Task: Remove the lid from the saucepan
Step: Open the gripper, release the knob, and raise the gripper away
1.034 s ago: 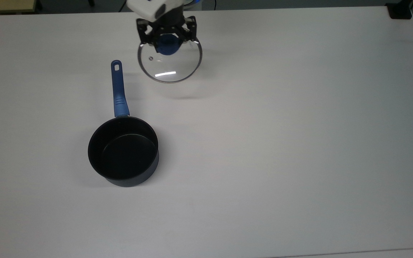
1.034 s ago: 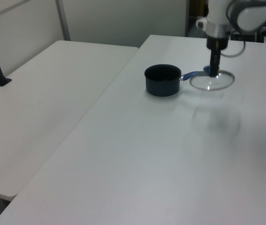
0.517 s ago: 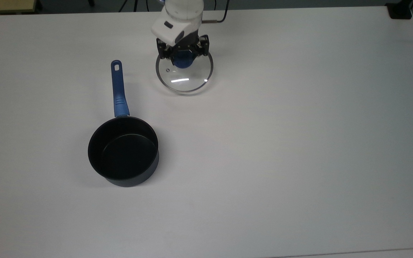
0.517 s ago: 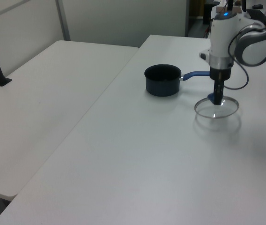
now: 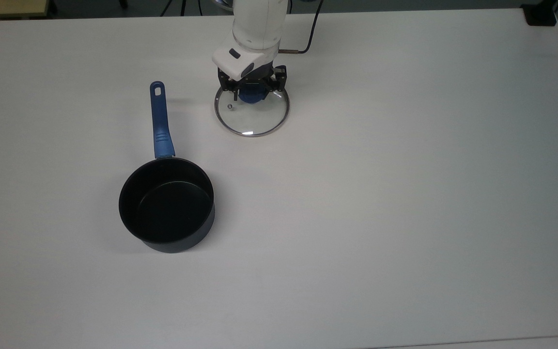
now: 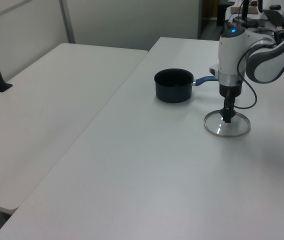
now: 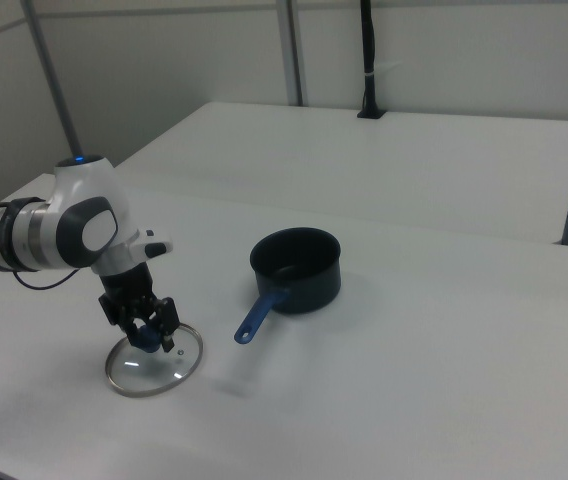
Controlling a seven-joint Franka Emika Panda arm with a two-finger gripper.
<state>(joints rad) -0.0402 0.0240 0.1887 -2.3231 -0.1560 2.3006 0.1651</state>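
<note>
On table (image 5: 405,194), glass lid (image 5: 255,118) (round)

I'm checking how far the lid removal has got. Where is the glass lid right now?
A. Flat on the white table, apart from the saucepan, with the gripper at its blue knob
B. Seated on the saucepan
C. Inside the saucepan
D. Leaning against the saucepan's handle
A. The lid lies flat on the table, clear of the open saucepan, with the gripper at its blue knob.
</note>
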